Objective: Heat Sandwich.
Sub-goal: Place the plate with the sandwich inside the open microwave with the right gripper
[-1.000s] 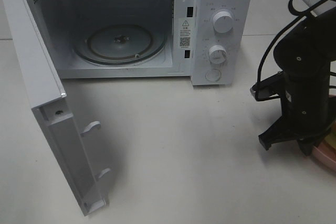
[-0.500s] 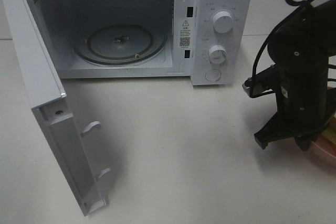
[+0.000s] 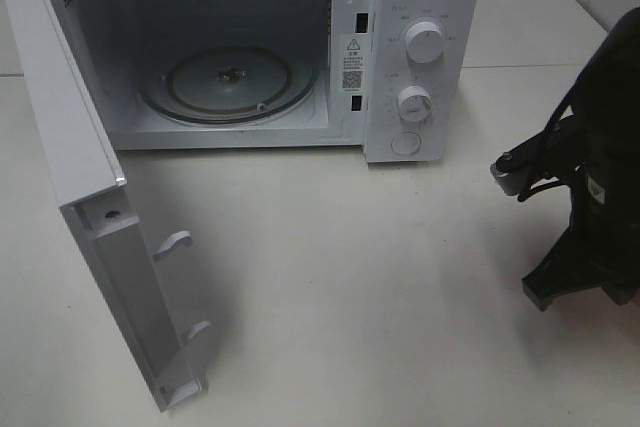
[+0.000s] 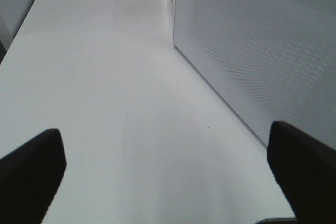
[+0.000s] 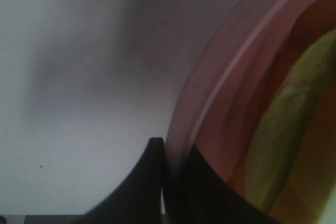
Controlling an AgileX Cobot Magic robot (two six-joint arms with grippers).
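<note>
Right fingers (image 5: pixel 157 153) are pinched almost shut on the rim of the pink plate (image 5: pixel 220 93). The sandwich (image 5: pixel 286 129) lies on that plate just inward of their tips and is not touched by them. Left fingers (image 4: pixel 31 174) stand spread wide over bare worktop (image 3: pixel 350 277), holding nothing. Microwave (image 3: pixel 420 57) stands well apart from the right fingers, door (image 3: pixel 90 177) swung fully open, turntable (image 3: pixel 230 82) bare.

Assessment: opening is done and the plate appears gripped. Carrying it in, setting it down, shutting the door and turning the dials (image 3: pixel 427 42) remain.
</note>
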